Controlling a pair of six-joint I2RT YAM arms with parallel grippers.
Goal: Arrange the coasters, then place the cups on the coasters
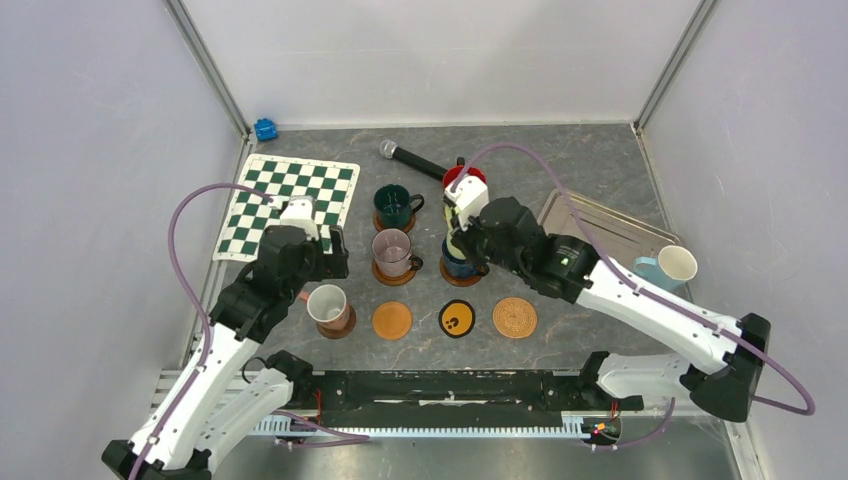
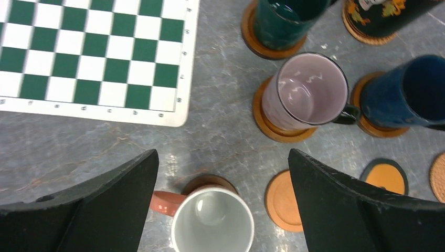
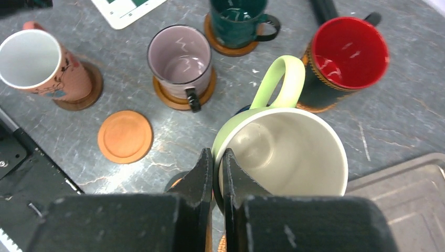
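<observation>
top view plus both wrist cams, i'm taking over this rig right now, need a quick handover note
Left end effector: open, empty, above the white-inside brownish mug.
Right end effector: shut on the rim of the pale green mug.
Done: five mugs sit on coasters: that brownish one, dark green mug, pale lilac mug, red-inside mug, dark blue mug.
Left: plain orange round coaster, black coaster with yellow mark and woven tan coaster are bare. Pale green mug needs one; so does the light blue mug by the metal tray.
</observation>
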